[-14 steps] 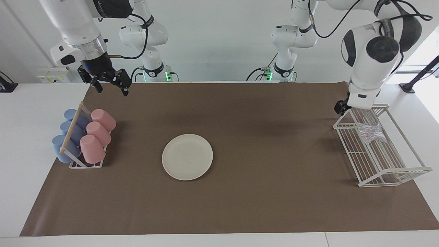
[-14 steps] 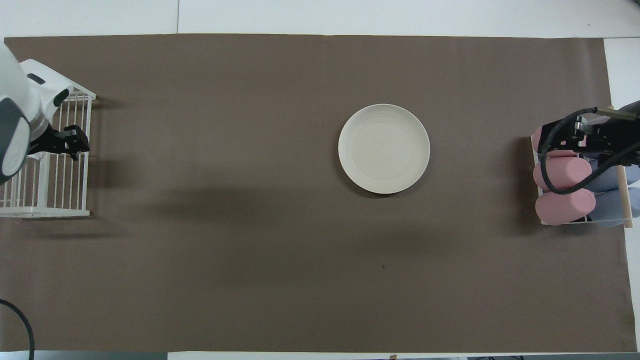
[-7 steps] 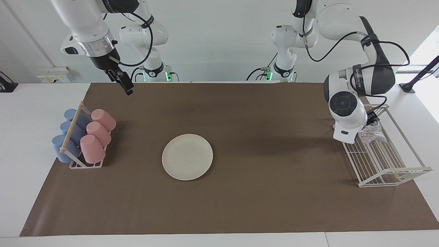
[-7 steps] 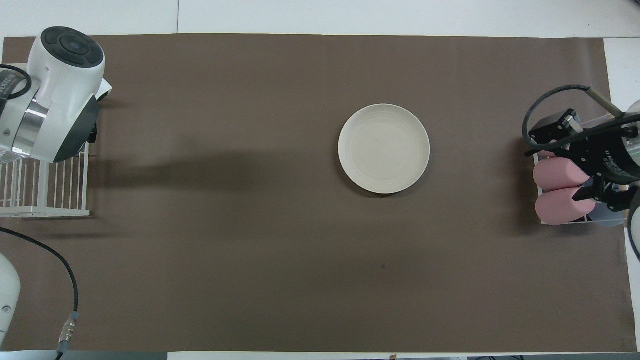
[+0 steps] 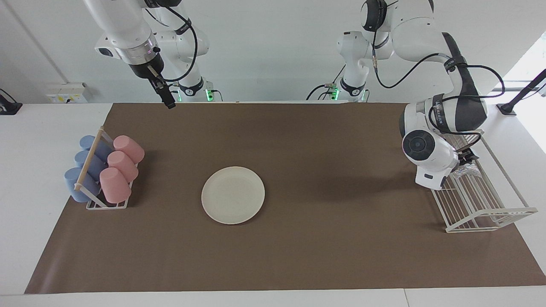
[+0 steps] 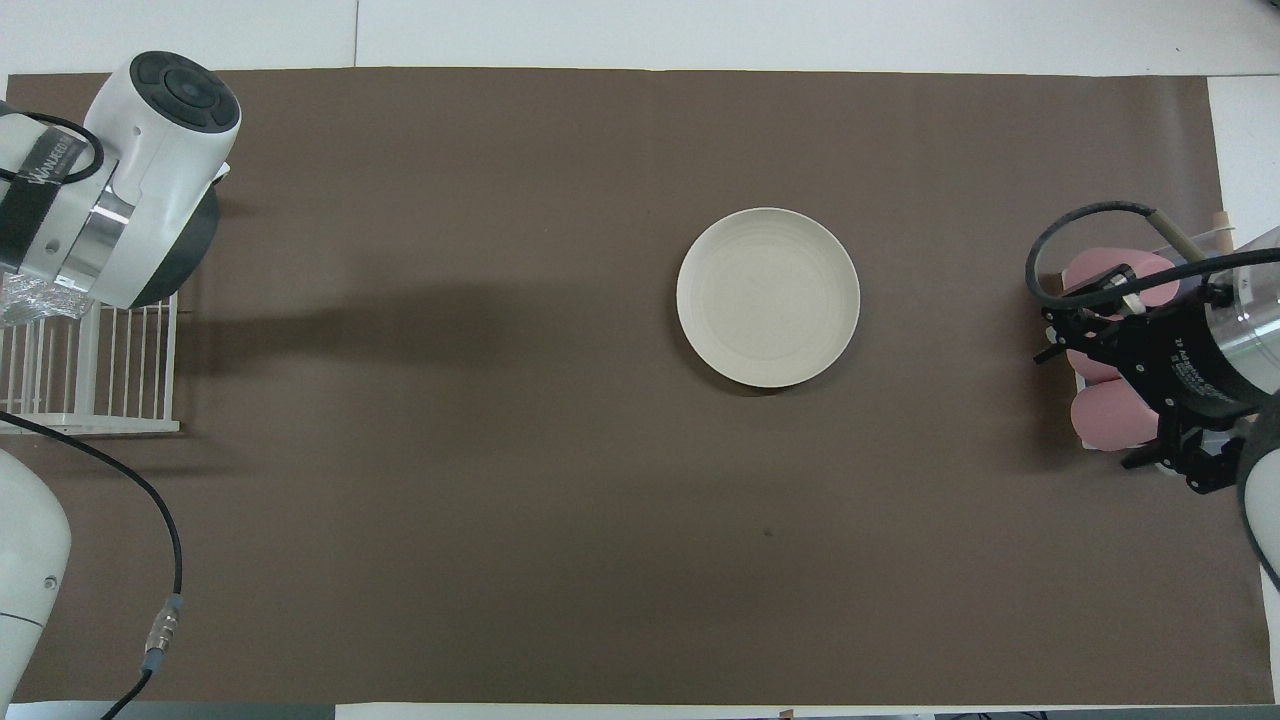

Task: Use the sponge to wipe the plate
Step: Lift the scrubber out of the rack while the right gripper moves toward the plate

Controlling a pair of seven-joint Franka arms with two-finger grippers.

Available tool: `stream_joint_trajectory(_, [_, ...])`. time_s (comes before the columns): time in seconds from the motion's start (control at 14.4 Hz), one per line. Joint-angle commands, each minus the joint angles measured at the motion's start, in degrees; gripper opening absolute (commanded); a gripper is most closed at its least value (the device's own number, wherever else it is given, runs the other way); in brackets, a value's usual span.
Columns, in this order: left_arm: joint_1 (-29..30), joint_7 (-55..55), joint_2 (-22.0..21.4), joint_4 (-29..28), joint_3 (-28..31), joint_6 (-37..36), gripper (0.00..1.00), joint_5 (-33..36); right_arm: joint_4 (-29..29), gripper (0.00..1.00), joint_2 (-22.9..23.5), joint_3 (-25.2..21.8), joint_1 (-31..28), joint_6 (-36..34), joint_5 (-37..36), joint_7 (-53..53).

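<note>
At table centre: the plate (image 5: 233,195) is seen lying flat on the brown mat (image 5: 298,256); being round, no long axis or pointing direction can be read from it.

Going left to right in the facing view, with clock directions taken from the plate in that view:

Cup rack: the cup rack (image 5: 99,179), holding blue and pink cups on their sides, is found at about 9 o'clock, at the right arm's end of the table, well apart from the plate.

Right gripper: the right gripper (image 5: 165,94) is held up in the air at about 11 o'clock, over the mat's edge nearest the robots; it is seen edge-on, so whether its fingers are apart or together cannot be told. In the overhead view it is shown over the cups (image 6: 1115,400).

Left gripper: the left gripper (image 5: 467,157) is lowered into the wire rack at about 3 o'clock, right at the sponge; its fingers are largely hidden by the wrist, so their state and any contact cannot be told.

Sponge: the sponge (image 5: 468,170) is seen inside the wire rack, partly covered by the arm; its long axis cannot be judged.

Wire rack: the white wire rack (image 5: 482,200) is placed at the left arm's end of the table, well apart from the plate.
</note>
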Motion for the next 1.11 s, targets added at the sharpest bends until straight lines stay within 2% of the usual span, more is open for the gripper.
stream_joint_trajectory(0.0, [-0.7, 0.0, 0.6, 1.3, 0.5, -1.2, 0.07, 0.6, -1.4, 1.00, -1.0, 0.2, 1.0, 2.9, 0.9, 2.4])
stream_joint_trajectory(0.07, [-0.7, 0.0, 0.6, 1.3, 0.5, -1.2, 0.00, 0.6, -1.6, 1.00, -1.1, 0.2, 1.1, 3.8, 0.9, 4.3])
stream_joint_trajectory(0.49, [-0.5, -0.2, 0.5, 1.4, 0.5, -1.2, 0.00, 0.3, -3.3, 1.00, -1.7, 0.2, 2.3, 5.5, 0.9, 5.5])
stream_joint_trajectory(0.7, [-0.2, 0.3, -0.4, 2.2, 0.8, -3.1, 0.00, -2.3, -4.0, 1.00, -1.8, 0.2, 2.5, 10.9, 0.9, 7.4])
stream_joint_trajectory(0.84, [-0.3, 0.4, -1.7, 8.0, 0.4, -7.9, 0.00, -6.3, -4.0, 1.00, -1.6, 0.2, 3.2, 16.6, 0.9, 9.2])
stream_joint_trajectory(1.04, [-0.1, 0.6, -2.0, 18.5, 1.2, -18.1, 0.00, -20.3, -6.3, 1.00, -2.6, 0.2, 5.4, 17.3, 0.9, 12.2])
